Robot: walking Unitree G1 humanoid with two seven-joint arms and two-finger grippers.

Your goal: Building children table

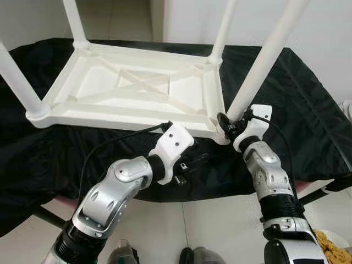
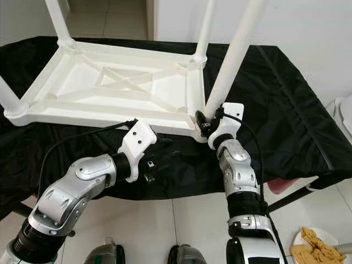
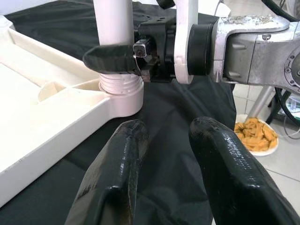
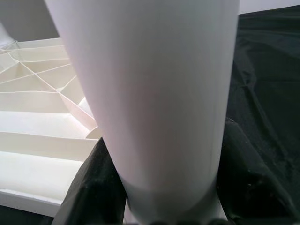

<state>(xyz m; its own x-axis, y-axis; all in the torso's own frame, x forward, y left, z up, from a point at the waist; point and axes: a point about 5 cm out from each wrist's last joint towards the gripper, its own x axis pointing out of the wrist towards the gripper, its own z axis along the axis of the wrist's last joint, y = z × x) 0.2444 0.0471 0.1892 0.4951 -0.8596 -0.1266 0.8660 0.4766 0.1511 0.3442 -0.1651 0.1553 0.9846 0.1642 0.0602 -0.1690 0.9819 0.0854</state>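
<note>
White plastic children's table (image 1: 137, 88) lies upside down on a black cloth (image 1: 308, 110) over the tabletop, its near corner close to the cloth's front edge. Right claw (image 1: 224, 122) is clamped around the near leg (image 1: 264, 60) at its socket. Left claw (image 1: 190, 165) hovers just below that corner.

Left wrist view: the left claw's fingers (image 3: 117, 183) stand apart, empty, over cloth.

Right wrist view: the leg sits between dark fingers (image 4: 93, 187).

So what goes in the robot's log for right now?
right gripper: shut on table leg near socket | left gripper: open, over black cloth | upside-down tabletop: on cloth
</note>
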